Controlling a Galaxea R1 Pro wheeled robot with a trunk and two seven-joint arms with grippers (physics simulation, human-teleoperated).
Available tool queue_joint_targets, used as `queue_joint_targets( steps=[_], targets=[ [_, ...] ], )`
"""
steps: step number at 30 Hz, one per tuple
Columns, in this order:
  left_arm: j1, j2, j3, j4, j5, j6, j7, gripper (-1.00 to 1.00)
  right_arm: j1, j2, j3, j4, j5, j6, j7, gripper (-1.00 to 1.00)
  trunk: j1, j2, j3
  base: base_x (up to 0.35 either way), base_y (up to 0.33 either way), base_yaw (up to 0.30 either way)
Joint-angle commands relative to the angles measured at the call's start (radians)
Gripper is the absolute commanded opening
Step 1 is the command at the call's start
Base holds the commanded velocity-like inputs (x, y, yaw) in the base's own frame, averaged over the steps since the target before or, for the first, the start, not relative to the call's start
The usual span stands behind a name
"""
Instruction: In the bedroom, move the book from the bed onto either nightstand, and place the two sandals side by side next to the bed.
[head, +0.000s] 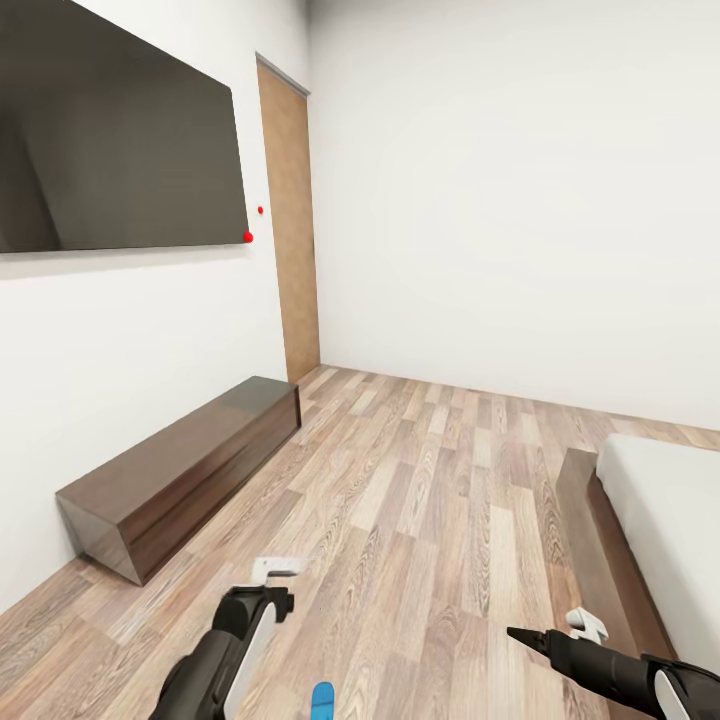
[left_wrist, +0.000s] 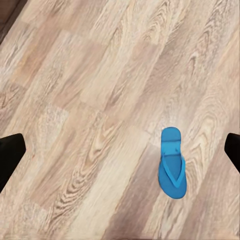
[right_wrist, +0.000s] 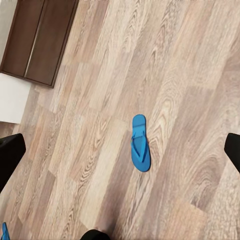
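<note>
One bright blue sandal (left_wrist: 172, 165) lies flat on the wood-plank floor, strap up, and it also appears in the right wrist view as the sandal (right_wrist: 140, 143). Its tip (head: 322, 698) peeks in between my arms in the head view. A blue sliver (right_wrist: 3, 232) at the picture's edge looks like the second sandal. My left gripper (left_wrist: 120, 152) hangs open above the floor with the sandal off to one side. My right gripper (right_wrist: 120, 152) is open too, higher up. The bed (head: 665, 520) stands at the right. The book and the nightstand are out of view.
A long low dark cabinet (head: 185, 470) stands along the left wall under a wall screen (head: 115, 130). A brown door (head: 290, 230) is in the far left corner. Open plank floor (head: 430, 480) lies between the cabinet and the bed's dark frame (head: 590, 540).
</note>
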Motion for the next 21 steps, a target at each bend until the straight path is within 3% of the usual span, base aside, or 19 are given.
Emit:
queue_joint_targets(
  steps=[1, 2, 3, 7, 10, 15, 18, 21],
  targets=[
    [-0.001, -0.004, -0.002, 0.000, 0.031, 0.002, 0.037, 1.00, -0.001, 0.000, -0.001, 0.000, -0.003, 0.006, 0.002, 1.00, 0.000, -0.001, -0.001, 0.000, 0.000, 0.000],
    [-0.001, -0.006, -0.002, 0.001, 0.043, 0.002, 0.047, 1.00, -0.001, 0.000, -0.001, -0.001, -0.003, 0.006, 0.002, 1.00, 0.000, -0.001, -0.001, 0.000, 0.000, 0.000],
    [-0.001, -0.008, -0.003, 0.007, 0.076, 0.000, 0.066, 1.00, -0.001, 0.000, -0.001, 0.000, -0.003, 0.006, 0.002, 1.00, 0.000, -0.001, -0.001, 0.000, 0.000, 0.000],
    [-0.001, -0.009, -0.007, 0.017, 0.108, -0.010, 0.081, 1.00, -0.001, 0.001, -0.001, -0.001, -0.003, 0.006, 0.002, 1.00, 0.000, -0.001, -0.001, 0.000, 0.000, 0.000],
    [-0.001, -0.009, -0.019, 0.019, 0.118, -0.017, 0.084, 1.00, -0.001, 0.001, -0.001, 0.000, -0.003, 0.006, 0.002, 1.00, 0.004, -0.008, -0.004, 0.000, 0.000, 0.000],
    [-0.001, -0.007, -0.094, 0.022, 0.123, -0.035, 0.083, 1.00, -0.001, 0.000, -0.001, 0.000, -0.003, 0.006, 0.002, 1.00, 0.023, -0.043, -0.020, 0.000, 0.000, 0.000],
    [-0.001, -0.007, -0.119, 0.022, 0.125, -0.045, 0.080, 1.00, -0.001, 0.000, -0.001, 0.000, -0.003, 0.006, 0.002, 1.00, 0.034, -0.064, -0.029, 0.000, 0.000, 0.000],
    [-0.001, -0.006, -0.128, 0.022, 0.125, -0.048, 0.022, 1.00, -0.001, 0.000, -0.001, 0.000, -0.003, 0.006, 0.002, 1.00, 0.046, -0.085, -0.039, 0.000, 0.000, 0.000]
  ],
)
